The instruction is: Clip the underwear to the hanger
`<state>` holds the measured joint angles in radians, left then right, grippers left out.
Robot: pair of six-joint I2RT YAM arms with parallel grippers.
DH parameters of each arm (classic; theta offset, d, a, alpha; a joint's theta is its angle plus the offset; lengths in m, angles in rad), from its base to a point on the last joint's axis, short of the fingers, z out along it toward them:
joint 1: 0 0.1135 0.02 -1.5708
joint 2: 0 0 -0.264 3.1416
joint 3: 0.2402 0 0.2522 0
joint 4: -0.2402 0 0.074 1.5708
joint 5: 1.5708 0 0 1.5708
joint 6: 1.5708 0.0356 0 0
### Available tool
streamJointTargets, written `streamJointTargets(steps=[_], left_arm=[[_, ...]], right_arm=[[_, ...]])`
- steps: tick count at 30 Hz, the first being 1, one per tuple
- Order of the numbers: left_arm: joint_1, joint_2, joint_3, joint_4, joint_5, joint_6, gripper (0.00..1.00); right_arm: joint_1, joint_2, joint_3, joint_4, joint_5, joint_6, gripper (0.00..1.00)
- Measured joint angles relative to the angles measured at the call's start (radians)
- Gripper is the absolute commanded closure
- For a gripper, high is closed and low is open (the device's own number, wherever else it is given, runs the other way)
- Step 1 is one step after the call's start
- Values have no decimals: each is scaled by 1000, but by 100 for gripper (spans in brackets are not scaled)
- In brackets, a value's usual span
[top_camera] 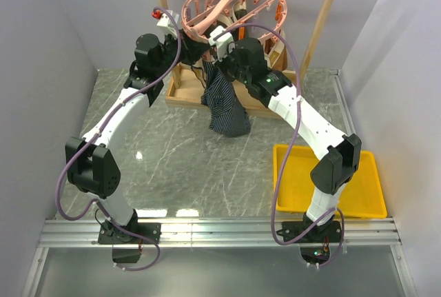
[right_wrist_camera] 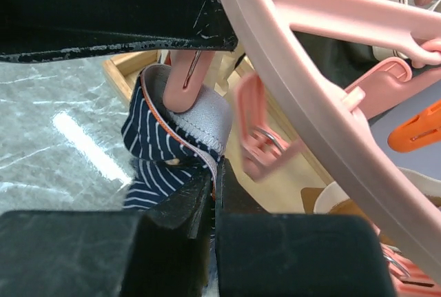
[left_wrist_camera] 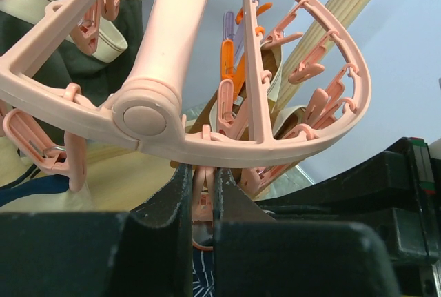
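The pink hanger [top_camera: 231,4] hangs from the wooden rack, and its ring [left_wrist_camera: 275,147] fills the left wrist view. The navy striped underwear [top_camera: 224,104] dangles below it. My left gripper [left_wrist_camera: 203,197] is shut on a pink peg [left_wrist_camera: 201,187] just under the ring, close to the right gripper. My right gripper [right_wrist_camera: 215,176] is shut on the underwear's waistband [right_wrist_camera: 200,121] and holds it up beneath the ring [right_wrist_camera: 324,114]. That peg's lower end [right_wrist_camera: 185,76] lies over the waistband's grey inner side. In the top view the left gripper [top_camera: 191,43] and the right gripper [top_camera: 212,59] meet at the ring's near edge.
The wooden rack frame [top_camera: 324,21] stands on a wooden base tray [top_camera: 182,94] at the back. Tan and dark garments [left_wrist_camera: 41,42] hang from other pegs. A yellow tray [top_camera: 358,187] lies at the front right. Grey walls close in both sides.
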<state>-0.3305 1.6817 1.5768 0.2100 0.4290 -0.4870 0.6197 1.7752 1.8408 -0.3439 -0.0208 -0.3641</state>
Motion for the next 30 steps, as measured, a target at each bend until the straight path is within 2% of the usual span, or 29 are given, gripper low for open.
streamJointTargets(steps=[12,25,30], left_arm=[[0,0,0,2,1,0,100],[-1,0,1,2,1,1,100],[-3,3,8,-3,2,0,94]], right_arm=[[2,0,30,6,60,-1,100],[2,1,40,10,52,32,100],[2,12,114,-8,46,61,100]])
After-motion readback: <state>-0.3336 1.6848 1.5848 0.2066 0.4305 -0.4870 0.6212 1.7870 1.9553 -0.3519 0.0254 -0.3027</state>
